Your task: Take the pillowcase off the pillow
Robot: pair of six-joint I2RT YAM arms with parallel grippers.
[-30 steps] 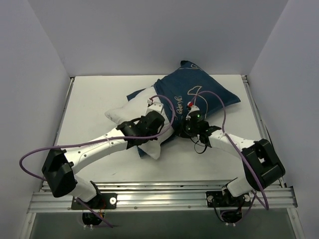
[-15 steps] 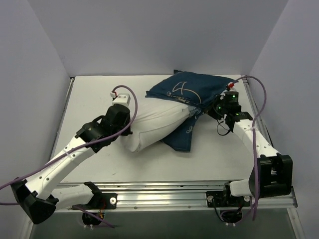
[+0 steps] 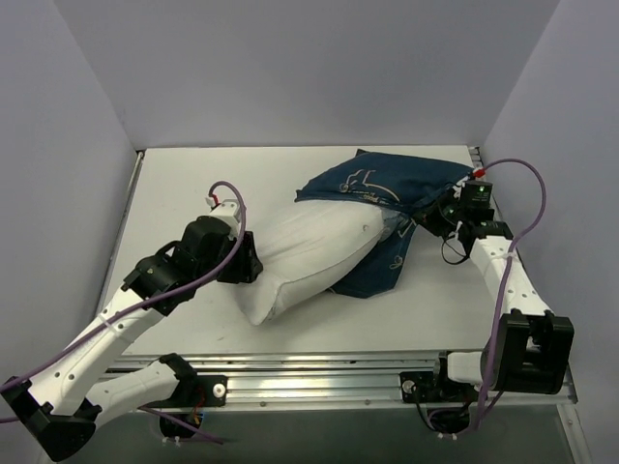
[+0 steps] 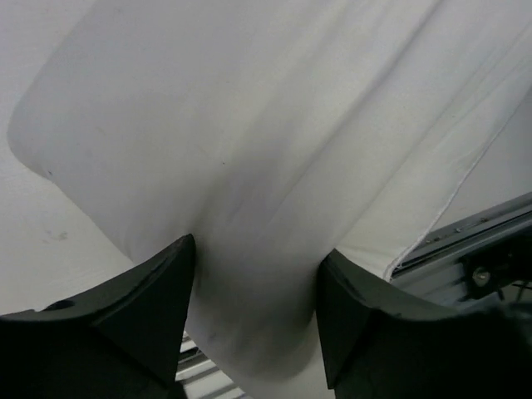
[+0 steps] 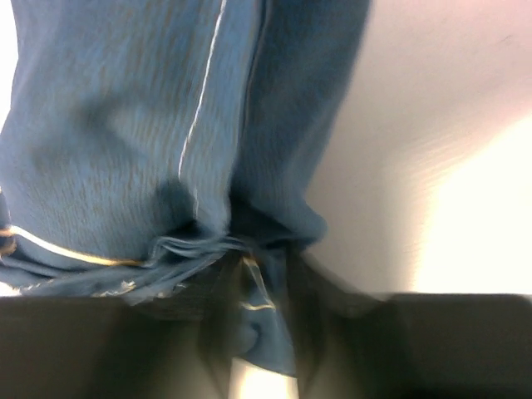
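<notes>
The white pillow (image 3: 309, 251) lies slantwise mid-table, its left two thirds bare and its right end still inside the navy pillowcase (image 3: 387, 179). Part of the case is bunched under that end. My left gripper (image 3: 250, 266) sits at the pillow's left end. In the left wrist view its gripper (image 4: 258, 249) is open, with the pillow (image 4: 249, 125) bulging between the spread fingers. My right gripper (image 3: 432, 217) is at the case's right edge. In the right wrist view its gripper (image 5: 258, 283) is blurred and slightly open, a fold of pillowcase (image 5: 125, 125) lying in the gap.
An aluminium rail (image 3: 319, 372) runs along the near table edge and shows in the left wrist view as the rail (image 4: 482, 249). Grey walls close in the left, back and right sides. Purple cables loop over both arms.
The arms drew apart, the left taking the pillow leftwards and the right the case rightwards, baring most of the pillow. Both grippers, shut before, now stand open.
</notes>
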